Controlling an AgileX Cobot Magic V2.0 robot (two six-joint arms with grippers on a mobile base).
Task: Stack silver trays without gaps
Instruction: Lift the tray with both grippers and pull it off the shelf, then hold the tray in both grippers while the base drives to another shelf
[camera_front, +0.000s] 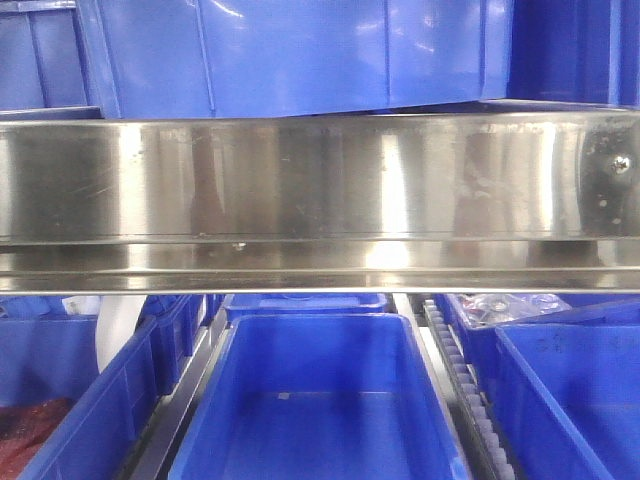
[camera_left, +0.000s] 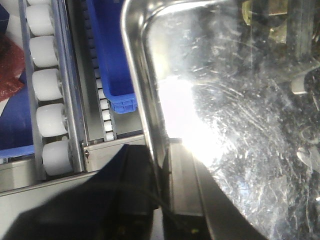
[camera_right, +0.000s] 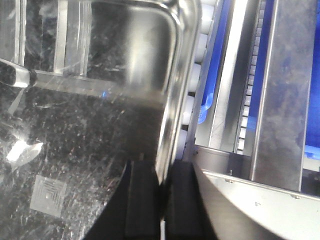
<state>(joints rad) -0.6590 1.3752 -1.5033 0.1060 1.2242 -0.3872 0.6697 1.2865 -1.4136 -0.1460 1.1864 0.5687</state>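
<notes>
Left gripper (camera_left: 162, 156): jaws closed on the side wall of a silver tray (camera_left: 240, 125), one finger outside the rim and one inside, at lower centre of the left wrist view. The tray fills the right of that frame. White rollers (camera_left: 50, 80) and a blue bin (camera_left: 112, 50) lie at upper left. Right gripper (camera_right: 164, 170): jaws clamped across the tray rim at bottom centre of the right wrist view. The tray (camera_right: 90, 100) covers the left of that frame. In the front view, a steel band (camera_front: 320, 190) with a screw (camera_front: 622, 160) spans mid-frame above an open blue bin (camera_front: 320, 400).
</notes>
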